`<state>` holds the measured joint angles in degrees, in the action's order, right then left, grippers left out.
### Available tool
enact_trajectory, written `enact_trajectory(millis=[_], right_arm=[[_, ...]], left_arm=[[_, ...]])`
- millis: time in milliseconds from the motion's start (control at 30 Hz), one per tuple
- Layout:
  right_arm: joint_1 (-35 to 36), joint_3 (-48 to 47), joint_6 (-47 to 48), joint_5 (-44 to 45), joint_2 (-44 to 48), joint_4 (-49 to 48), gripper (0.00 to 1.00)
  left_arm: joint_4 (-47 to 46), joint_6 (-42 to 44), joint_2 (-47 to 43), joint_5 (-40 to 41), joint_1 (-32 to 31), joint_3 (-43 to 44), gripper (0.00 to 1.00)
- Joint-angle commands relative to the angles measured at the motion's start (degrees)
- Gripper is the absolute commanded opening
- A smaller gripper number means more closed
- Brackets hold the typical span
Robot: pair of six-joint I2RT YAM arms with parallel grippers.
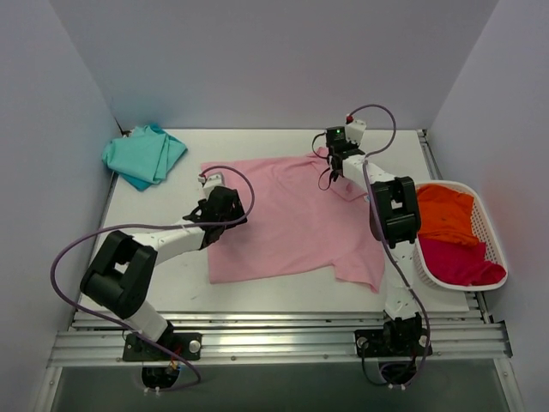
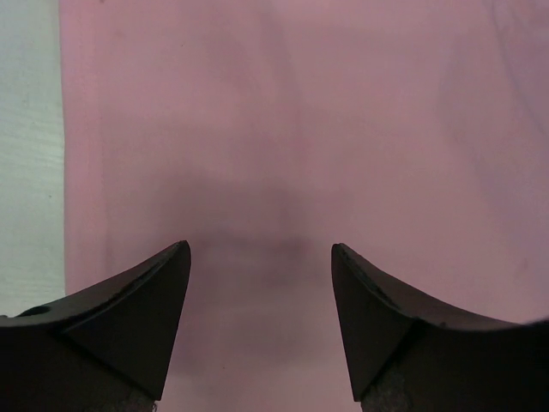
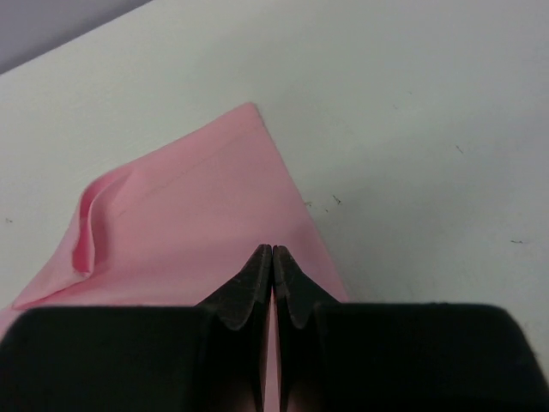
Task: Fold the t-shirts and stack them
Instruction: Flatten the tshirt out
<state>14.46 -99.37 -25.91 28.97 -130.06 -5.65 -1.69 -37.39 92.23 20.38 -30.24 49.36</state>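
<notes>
The pink t-shirt [image 1: 292, 223] lies spread nearly flat in the middle of the white table [image 1: 283, 296] and is the largest thing in view. It is plain light pink and mostly smooth. One sleeve trails toward the near right, and a small turned-over fold sits at its far edge. I cannot make out any chest mark.

A teal t-shirt [image 1: 146, 154] sits in a loose, partly folded heap at the far left corner, well apart from the pink one. At the right edge a white basket [image 1: 491, 225] holds an orange t-shirt [image 1: 446, 215] and a magenta t-shirt [image 1: 459, 262], both crumpled and not yet folded.

My right gripper [image 3: 272, 253] is at the far edge of the pink cloth, near a corner. Its fingers are pressed tight together with a sliver of pink showing between them, but I judge they hold nothing. My left gripper [image 2: 260, 257] hangs just above the shirt's left side with its fingers wide apart and nothing between them. The cloth's straight edge and bare table show just beside it.

I judge the task is at the first fold of the pink shirt, with little else done. The next move calls for both grippers to take hold of the cloth. Then both arms should lift and carry their edges across together, so the fabric folds evenly and does not bunch.
</notes>
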Motion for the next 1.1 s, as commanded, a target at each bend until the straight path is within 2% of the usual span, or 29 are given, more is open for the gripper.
enact_trajectory(millis=[0,233,533,833,933,1067], right_arm=[[-0.5,-6.0,-0.2,0.8,-1.1,2.2,0.00],[-0.6,-7.9,-2.0,0.4,-4.0,3.5,0.00],[-2.0,-8.6,-5.6,-2.6,-7.7,4.2,0.00],[-3.9,-13.8,-8.4,-5.8,-12.5,7.0,0.00],[-4.8,-16.5,-8.9,-7.2,-14.3,7.8,0.00],[-5.9,-18.4,-10.0,-9.5,-15.8,7.5,0.00]], left_arm=[[-8.2,-4.6,-0.6,0.0,-1.0,-0.7,0.74],[-8.0,-7.0,-2.2,-0.5,-1.2,-4.3,0.62],[-8.4,-10.5,-2.7,-1.0,-4.6,-7.0,0.54],[-6.0,-12.6,-3.2,0.3,-7.6,-9.0,0.47],[-4.1,-14.0,-3.5,2.2,-7.8,-10.9,0.40],[-2.1,-15.3,-2.8,4.1,-7.8,-12.4,0.24]])
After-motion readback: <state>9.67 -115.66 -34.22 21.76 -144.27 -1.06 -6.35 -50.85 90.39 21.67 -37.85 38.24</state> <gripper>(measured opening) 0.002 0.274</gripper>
